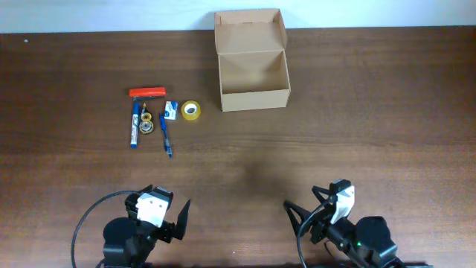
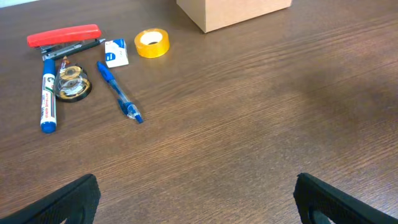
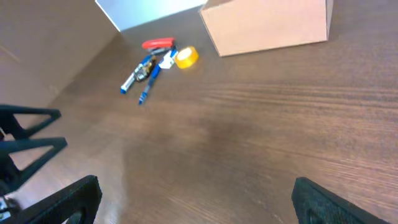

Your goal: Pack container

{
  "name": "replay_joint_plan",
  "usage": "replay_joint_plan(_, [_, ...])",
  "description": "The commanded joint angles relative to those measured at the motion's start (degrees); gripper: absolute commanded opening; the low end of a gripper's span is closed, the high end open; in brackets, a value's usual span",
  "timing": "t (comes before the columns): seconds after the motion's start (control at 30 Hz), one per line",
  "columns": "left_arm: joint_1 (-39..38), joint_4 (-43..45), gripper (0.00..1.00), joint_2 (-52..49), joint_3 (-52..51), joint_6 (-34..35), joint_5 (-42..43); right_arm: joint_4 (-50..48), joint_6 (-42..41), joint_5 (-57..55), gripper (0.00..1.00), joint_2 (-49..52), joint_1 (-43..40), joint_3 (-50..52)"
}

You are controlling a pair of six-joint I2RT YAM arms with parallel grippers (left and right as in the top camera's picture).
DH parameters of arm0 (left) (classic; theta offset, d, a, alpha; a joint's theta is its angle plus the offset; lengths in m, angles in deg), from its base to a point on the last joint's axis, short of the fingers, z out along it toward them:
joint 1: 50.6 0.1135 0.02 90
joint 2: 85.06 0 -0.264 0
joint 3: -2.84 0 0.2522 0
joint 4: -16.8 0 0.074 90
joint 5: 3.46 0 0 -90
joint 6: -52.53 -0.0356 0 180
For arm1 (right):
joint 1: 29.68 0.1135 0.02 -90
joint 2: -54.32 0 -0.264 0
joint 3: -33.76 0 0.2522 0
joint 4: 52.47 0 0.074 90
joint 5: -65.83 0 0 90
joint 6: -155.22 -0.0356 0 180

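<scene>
The container [image 1: 251,71], a tan cardboard box, stands open and empty at the back of the table with its flap lid raised behind it. To its left lie a yellow tape roll [image 1: 191,111], a small white and blue box [image 1: 171,110], a red stapler [image 1: 147,92], a blue marker [image 1: 134,125], a clear tape roll [image 1: 146,123] and a blue pen [image 1: 164,134]. My left gripper [image 1: 165,207] hovers open near the front edge, well short of these items. My right gripper [image 1: 305,205] is open at the front right, holding nothing.
In the left wrist view the yellow tape roll [image 2: 152,43], pen [image 2: 118,90] and stapler [image 2: 64,35] lie ahead on the left. In the right wrist view the container [image 3: 267,28] stands far ahead, and the left arm's black frame [image 3: 25,137] shows at the left.
</scene>
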Motion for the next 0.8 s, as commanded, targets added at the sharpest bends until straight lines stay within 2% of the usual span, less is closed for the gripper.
replay_joint_plan(0.0, [-0.2,0.1,0.99,0.6,-0.3,0.5,-0.4,-0.7,-1.8,-1.4,0.99,1.3,0.3,0.3])
replay_joint_plan(0.13, [-0.2,0.1,0.99,0.6,-0.3,0.5,-0.4,-4.0,-1.9,-1.5,0.99,9.9,0.3,0.0])
replay_joint_plan(0.3, [-0.2,0.1,0.99,0.6,-0.3,0.5,-0.4,-10.8,1.2,-2.7,0.99,26.5,0.3,-5.9])
replay_joint_plan(0.6, [-0.2,0.1,0.99,0.6,-0.3,0.5,-0.4,-10.0,14.5,-5.2,0.99,60.1,0.1,-30.5])
replay_joint_plan(0.77, [-0.2,0.1,0.99,0.6,-0.3,0.5,-0.4,-4.3,18.5,-5.0,0.99,75.1,-3.7,-47.3])
